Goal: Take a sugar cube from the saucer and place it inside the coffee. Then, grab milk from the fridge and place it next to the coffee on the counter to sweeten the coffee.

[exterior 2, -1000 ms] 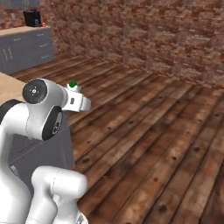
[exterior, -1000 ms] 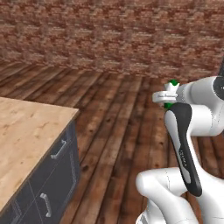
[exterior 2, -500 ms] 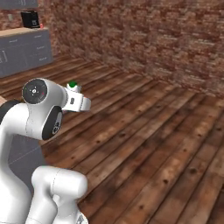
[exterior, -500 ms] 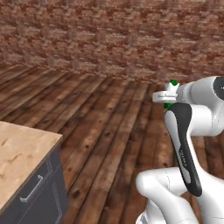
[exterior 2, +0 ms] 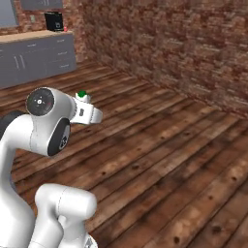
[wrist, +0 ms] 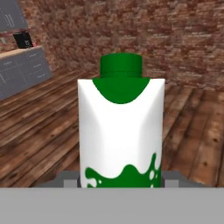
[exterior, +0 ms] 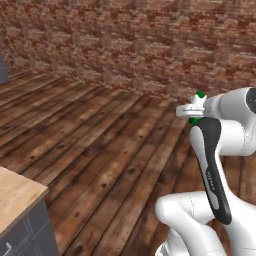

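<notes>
Underfoot: dark plank floor (exterior: 100, 165), brick wall (exterior 2: 184, 43) behind; tan counter (exterior: 15, 192) corner at lower left. Arm folded, gripper (wrist: 120, 177) raised at shoulder level, clamping upright milk (wrist: 121, 131) carton.

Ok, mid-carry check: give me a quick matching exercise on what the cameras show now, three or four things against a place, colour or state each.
Things:
1. milk
2. gripper
3. brick wall
4. black coffee machine

Place, colour or state:
A. on the far counter, upper left of the right base view
B. shut on the carton
C. white with a green cap, upright in the hand view
D. reddish-brown, behind the plank floor

Pairs: 1-C, 2-B, 3-D, 4-A
</notes>
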